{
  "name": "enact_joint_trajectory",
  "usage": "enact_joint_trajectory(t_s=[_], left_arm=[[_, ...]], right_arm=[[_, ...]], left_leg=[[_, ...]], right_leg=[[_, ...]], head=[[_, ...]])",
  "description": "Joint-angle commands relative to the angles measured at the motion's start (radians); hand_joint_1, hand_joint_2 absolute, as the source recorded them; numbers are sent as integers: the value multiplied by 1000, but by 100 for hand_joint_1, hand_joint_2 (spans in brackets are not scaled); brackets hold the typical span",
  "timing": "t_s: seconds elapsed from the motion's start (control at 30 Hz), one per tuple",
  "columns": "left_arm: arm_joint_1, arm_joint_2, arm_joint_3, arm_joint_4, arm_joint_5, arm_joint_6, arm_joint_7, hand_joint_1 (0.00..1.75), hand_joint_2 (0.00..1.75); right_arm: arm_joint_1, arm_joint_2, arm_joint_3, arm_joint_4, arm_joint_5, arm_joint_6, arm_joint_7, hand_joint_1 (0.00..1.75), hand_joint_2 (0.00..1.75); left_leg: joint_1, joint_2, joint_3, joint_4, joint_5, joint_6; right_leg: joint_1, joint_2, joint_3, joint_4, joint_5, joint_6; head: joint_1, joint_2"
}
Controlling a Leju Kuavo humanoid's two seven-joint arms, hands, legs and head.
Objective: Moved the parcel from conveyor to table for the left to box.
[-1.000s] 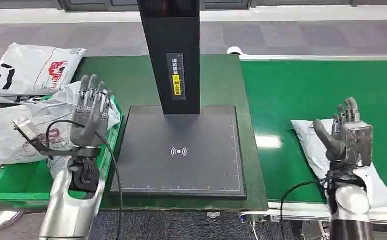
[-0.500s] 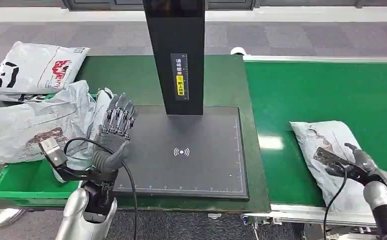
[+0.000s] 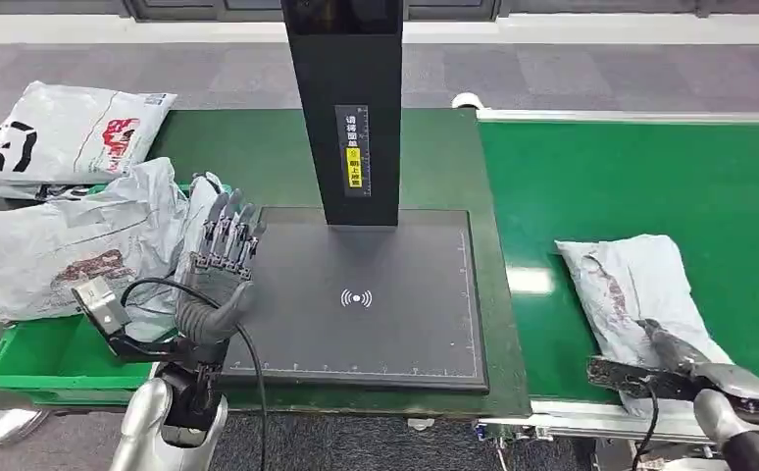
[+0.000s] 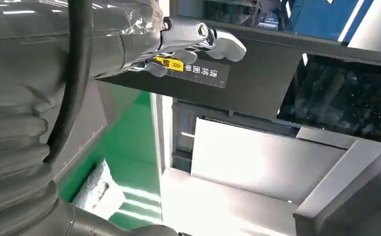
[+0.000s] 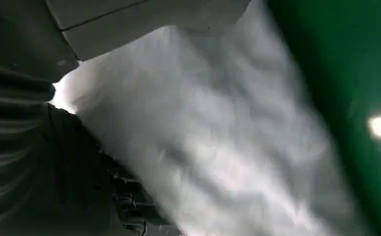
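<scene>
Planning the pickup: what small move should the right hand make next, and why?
Probably close the right hand on the parcel. The hand lies at the parcel's near end on the conveyor, grip unclear, and the parcel is not yet on the table.

Parcel (image 3: pixel 640 294): grey-white crumpled poly bag, flat on green conveyor (image 3: pixel 650 177), at 4 o'clock, long axis toward robot.

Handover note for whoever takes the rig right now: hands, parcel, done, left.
Left hand: open, fingers up, raised at the left edge of the black scanner platform.
Right hand: low at the near end of the white plastic mailer parcel; grip can't be confirmed.
Parcel lies flat on the green conveyor belt.
Done: nothing moved to the table.
Left: grasp, carry to the platform, left hand boxes it in the green plastic crate.
</scene>
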Motion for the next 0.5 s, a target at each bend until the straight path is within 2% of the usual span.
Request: enact_joint_trajectory(t_s=[0.03, 0.13, 0.2, 0.27, 0.3, 0.33, 0.37, 0.4, 0.43, 0.47, 0.5], left_arm=[[-57, -12, -45, 71, 0, 30, 13, 0, 175], [-55, -9, -44, 66, 0, 30, 13, 0, 175], [-53, -8, -43, 65, 0, 30, 13, 0, 175], [-46, -8, -37, 56, 0, 36, 11, 0, 175], [-40, -8, -33, 47, 0, 40, 8, 0, 175], [-34, -6, -31, 41, -1, 41, 7, 0, 175], [-27, -3, -27, 32, -1, 43, 6, 0, 175], [-24, -2, -24, 29, 0, 44, 4, 0, 175], [-15, 1, -19, 18, 0, 45, 2, 0, 175], [-6, 3, -16, 12, 1, 45, 1, 0, 175], [-4, 4, -15, 11, 1, 45, 1, 0, 175]], right_arm=[[158, 102, 374, 134, 32, -24, -4, 0, 175], [151, 100, 381, 150, 27, -42, -10, 0, 175], [143, 96, 381, 149, 23, -40, -18, 0, 175], [146, 106, 392, 161, 17, -27, -30, 0, 175], [146, 110, 395, 168, 19, -32, -29, 0, 175], [146, 111, 398, 174, 20, -36, -28, 0, 175], [145, 110, 401, 178, 22, -40, -28, 0, 175], [144, 108, 401, 177, 22, -42, -28, 2, 175], [139, 108, 402, 174, 24, -46, -25, 175, 175], [138, 109, 400, 170, 24, -50, -18, 175, 175], [138, 109, 399, 169, 24, -49, -16, 175, 175]], left_leg=[[5, -3, 9, -5, 0, -1], [8, -2, 21, -5, -7, -4], [13, 7, 38, -1, -19, -6], [16, 8, 30, -4, -19, -6], [16, 8, 32, -4, -22, -4], [18, 13, 44, 5, -38, -7], [18, 12, 38, 9, -39, -6], [20, 18, 55, 12, -49, -6], [19, 17, 49, 15, -50, -4], [20, 16, 46, 16, -47, -3], [20, 17, 44, 14, -42, -5]], right_leg=[[5, -3, 12, -9, 0, -2], [9, -2, 23, -11, -6, -4], [13, 7, 39, -9, -14, -6], [14, 7, 41, -14, -12, -9], [14, 7, 42, -14, -15, -7], [15, 12, 52, -6, -28, -7], [15, 11, 42, -2, -31, -8], [17, 16, 58, 0, -38, -10], [17, 15, 51, 3, -38, -7], [17, 16, 49, 2, -34, -6], [17, 16, 47, 0, -29, -11]], head=[[0, 0], [0, 0], [0, 0], [0, 0], [0, 0], [0, 0], [0, 0], [0, 0], [0, 0], [0, 0], [0, 0]])
